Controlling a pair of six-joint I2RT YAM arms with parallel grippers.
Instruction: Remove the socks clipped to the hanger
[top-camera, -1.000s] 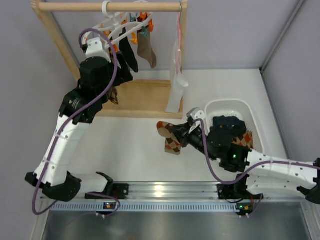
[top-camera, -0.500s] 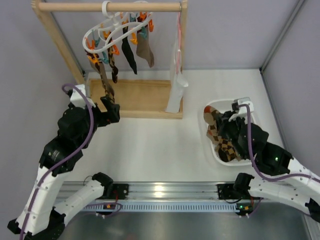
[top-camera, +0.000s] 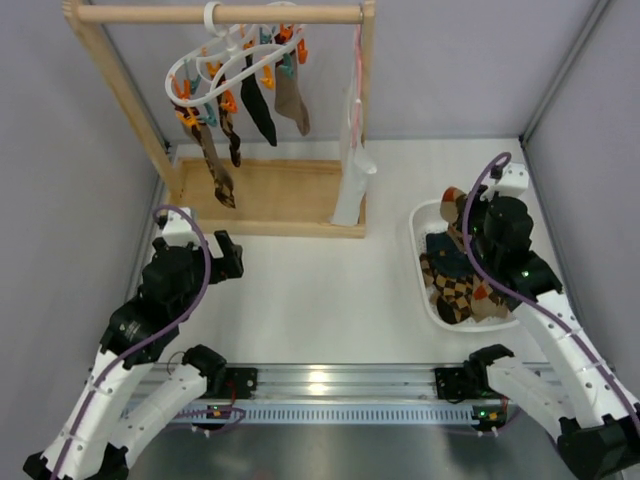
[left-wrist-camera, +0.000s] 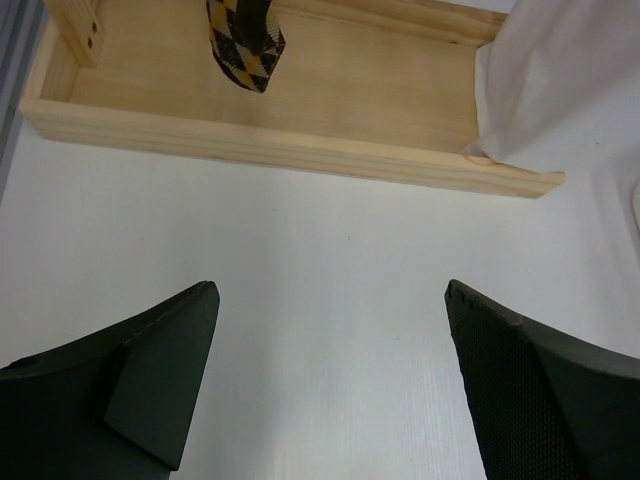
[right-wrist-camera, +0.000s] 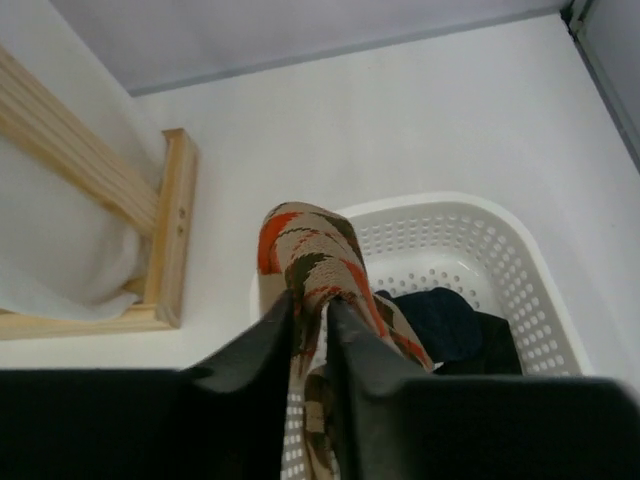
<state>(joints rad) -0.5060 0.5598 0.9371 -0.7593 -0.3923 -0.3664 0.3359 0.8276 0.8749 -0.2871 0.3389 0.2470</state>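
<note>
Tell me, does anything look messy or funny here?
Nothing is spilled or broken. One thing looks funny: a checked sock is pinched in the jaws of the right gripper, so its toe sticks up above the white basket rather than lying down inside it.

Robot lab test cell, plain grey partition walls (top-camera: 450, 70), white tabletop (top-camera: 320, 290), aluminium mounting rail (top-camera: 340, 380)

Bright even light, soft faint shadows, glare on the front rail (top-camera: 318, 379)
</note>
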